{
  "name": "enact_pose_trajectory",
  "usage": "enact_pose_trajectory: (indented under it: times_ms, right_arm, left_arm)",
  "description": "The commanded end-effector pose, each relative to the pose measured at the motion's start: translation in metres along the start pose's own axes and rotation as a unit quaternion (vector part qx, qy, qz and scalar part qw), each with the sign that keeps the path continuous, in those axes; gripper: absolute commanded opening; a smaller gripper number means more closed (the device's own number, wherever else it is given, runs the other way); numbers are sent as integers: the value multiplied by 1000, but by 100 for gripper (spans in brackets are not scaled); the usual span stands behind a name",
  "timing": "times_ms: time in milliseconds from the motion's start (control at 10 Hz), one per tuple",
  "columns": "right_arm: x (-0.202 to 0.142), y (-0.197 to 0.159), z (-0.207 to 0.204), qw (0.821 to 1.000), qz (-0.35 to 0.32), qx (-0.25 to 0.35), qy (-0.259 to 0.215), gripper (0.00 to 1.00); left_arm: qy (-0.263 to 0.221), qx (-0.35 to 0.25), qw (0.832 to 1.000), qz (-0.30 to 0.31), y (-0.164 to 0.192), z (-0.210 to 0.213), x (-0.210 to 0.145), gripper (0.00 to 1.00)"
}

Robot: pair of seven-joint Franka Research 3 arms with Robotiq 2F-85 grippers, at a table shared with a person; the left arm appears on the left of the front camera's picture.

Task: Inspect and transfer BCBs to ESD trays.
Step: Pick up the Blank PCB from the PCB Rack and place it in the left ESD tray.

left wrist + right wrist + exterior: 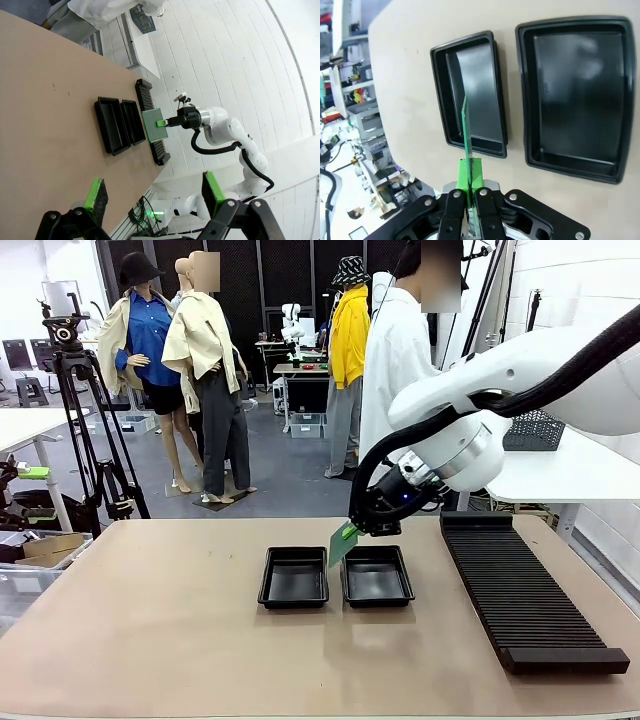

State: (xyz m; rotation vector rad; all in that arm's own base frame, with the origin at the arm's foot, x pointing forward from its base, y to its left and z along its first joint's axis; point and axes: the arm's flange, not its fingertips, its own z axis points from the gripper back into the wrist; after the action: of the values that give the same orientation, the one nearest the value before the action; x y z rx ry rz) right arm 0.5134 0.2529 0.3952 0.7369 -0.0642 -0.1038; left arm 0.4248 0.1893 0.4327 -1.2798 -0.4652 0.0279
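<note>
Two empty trays (462, 41) lie just below your right pincer (469, 167), which is clenched on a green board (466, 125) by its edge. You hold it upright, maybe to check both faces first.

My front camera is sitting at my side of the table (150, 640), facing across it toward the person (395, 370). My left wrist camera is hanging well back, rolled sideways, taking in the whole tabletop. My right wrist camera is looking steeply down from close above. All three are sharing the two ESD trays (293, 582) and the BCB (342, 542). Front and left wrist are also sharing the slotted rack (520, 590).
</note>
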Motion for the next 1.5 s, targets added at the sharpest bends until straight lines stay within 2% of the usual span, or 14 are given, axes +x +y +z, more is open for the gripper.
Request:
enact_pose_trajectory:
  times_ms: [0, 300, 900, 1400]
  right_arm:
    - [7, 7, -20, 1000, 10, 21, -2, 0]
    - [6, 19, -49, 1000, 30, 1, 8, 0]
    - [7, 45, -100, 997, 66, -36, -2, 0]
    - [30, 58, -122, 997, 50, -54, -18, 0]
  left_arm:
    - [-3, 4, 1000, 5, -3, 1, 0, 100]
    - [-3, 4, 1000, 5, -3, 1, 0, 100]
    - [-3, 4, 1000, 5, -3, 1, 0, 100]
    - [-3, 4, 1000, 5, -3, 1, 0, 100]
